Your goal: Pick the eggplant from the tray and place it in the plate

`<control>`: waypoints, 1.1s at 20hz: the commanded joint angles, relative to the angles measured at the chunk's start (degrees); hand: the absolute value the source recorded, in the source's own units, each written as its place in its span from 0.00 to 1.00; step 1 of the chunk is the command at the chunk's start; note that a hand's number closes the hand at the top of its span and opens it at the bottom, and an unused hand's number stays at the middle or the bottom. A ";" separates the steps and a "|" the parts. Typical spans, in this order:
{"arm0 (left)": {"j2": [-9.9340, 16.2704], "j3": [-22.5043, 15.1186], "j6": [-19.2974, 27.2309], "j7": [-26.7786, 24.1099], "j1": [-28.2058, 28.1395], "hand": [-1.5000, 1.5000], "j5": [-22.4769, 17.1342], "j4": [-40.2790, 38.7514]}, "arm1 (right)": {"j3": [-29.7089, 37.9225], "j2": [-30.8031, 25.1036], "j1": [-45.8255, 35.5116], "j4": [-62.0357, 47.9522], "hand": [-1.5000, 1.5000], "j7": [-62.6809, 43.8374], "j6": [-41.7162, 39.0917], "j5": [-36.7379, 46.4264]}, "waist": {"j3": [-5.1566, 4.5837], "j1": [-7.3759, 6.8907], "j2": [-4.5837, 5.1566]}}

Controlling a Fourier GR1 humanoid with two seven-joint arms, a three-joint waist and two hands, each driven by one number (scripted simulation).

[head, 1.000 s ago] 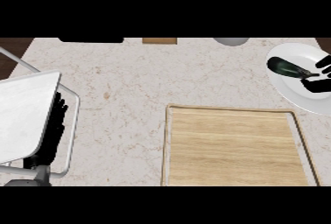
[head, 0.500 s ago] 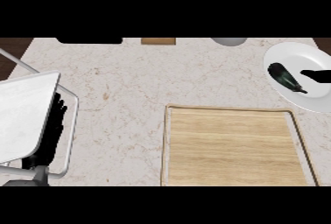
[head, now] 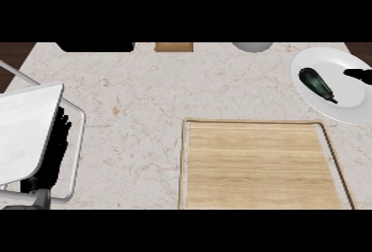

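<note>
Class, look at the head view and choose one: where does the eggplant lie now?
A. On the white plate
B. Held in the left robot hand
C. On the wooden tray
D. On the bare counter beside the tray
A: the dark eggplant rests on the white plate at the upper right, while the wooden tray holds nothing.

Kitchen: marble counter (head: 145,98), wooden tray (head: 262,167), plate (head: 349,106).
</note>
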State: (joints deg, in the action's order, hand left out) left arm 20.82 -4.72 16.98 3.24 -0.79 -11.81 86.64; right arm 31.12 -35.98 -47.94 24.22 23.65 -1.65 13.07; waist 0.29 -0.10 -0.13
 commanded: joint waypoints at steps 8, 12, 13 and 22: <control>1.65 -2.71 -6.28 4.03 8.19 0.50 -1.23 -2.63 | 3.42 -7.05 3.75 -5.46 0.00 5.42 -11.67 -4.22 | -0.12 -0.53 1.01; 0.84 -4.41 -5.98 2.44 5.50 0.50 -0.79 -2.18 | 4.93 -10.05 6.68 -6.66 0.00 7.89 -14.60 -5.64 | -0.12 -0.29 0.86; 2.22 -1.54 -6.61 3.68 9.69 0.50 -2.05 -6.33 | 3.90 -9.33 6.22 -6.61 0.00 8.12 -14.00 -4.75 | -0.16 -0.03 0.98; 1.09 -4.09 -4.43 4.36 9.46 0.50 -1.34 -3.22 | 4.38 -12.98 7.60 -10.26 0.00 9.01 -13.54 -4.48 | -0.08 -0.64 1.05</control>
State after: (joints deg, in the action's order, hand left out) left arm 21.90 -6.61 17.13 3.49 1.18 -12.49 85.65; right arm 35.50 -47.32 -40.55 15.27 32.91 -15.22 8.36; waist 0.47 -1.50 0.27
